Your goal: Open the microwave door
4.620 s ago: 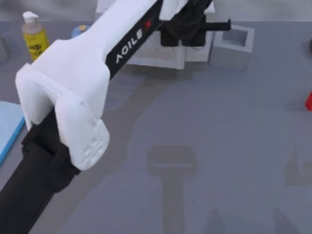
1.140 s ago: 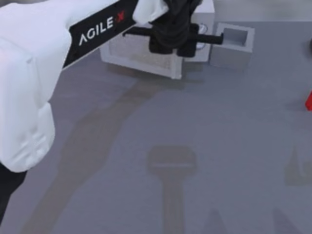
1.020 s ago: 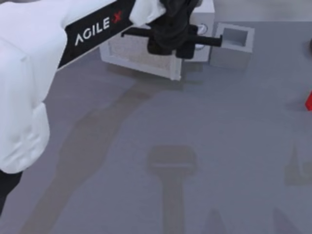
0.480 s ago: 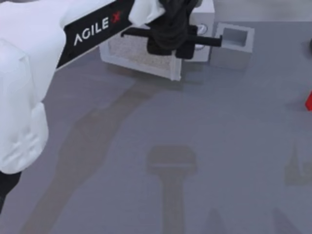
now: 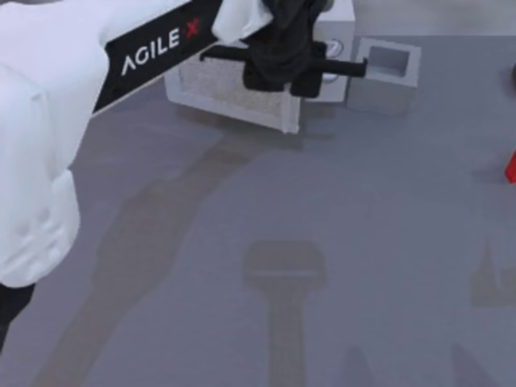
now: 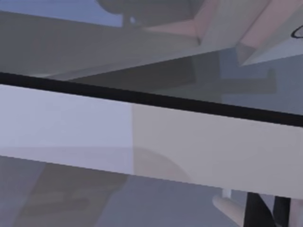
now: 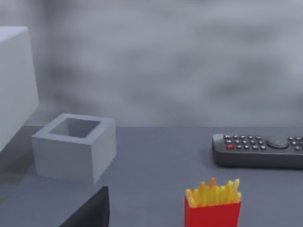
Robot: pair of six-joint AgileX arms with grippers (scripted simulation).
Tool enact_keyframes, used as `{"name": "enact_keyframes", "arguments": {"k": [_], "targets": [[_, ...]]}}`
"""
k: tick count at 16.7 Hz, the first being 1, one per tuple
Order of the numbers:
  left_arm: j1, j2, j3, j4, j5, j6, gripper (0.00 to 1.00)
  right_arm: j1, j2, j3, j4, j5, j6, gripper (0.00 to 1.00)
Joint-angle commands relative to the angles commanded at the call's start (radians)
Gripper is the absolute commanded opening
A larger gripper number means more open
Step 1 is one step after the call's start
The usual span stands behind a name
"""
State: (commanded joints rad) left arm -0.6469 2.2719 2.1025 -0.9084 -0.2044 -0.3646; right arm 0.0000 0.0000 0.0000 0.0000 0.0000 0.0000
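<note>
At the desk's (image 5: 339, 242) twelve o'clock, my left arm's jaws (image 5: 282, 68) hang over the microwave door (image 5: 230, 89), swung partly out from the microwave (image 5: 339, 24); I cannot tell their spread. Dull grey surface. At one o'clock, a grey cube (image 5: 385, 74). Right arm out of sight.

White arm shell (image 5: 48, 121), black "AGILE" band, black tool (image 5: 278, 56).
</note>
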Motion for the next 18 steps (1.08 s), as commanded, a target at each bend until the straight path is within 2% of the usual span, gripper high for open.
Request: {"name": "enact_keyframes", "arguments": {"k": [10,18], "targets": [[-0.007,0.002,-0.005,0.002,0.006,-0.002,0.00,0.000,0.000,0.000,0.000,0.000,0.000,1.00],[0.016,-0.109,-0.179,0.090,0.057,0.108,0.00,0.000,0.000,0.000,0.000,0.000,0.000,1.00]]}}
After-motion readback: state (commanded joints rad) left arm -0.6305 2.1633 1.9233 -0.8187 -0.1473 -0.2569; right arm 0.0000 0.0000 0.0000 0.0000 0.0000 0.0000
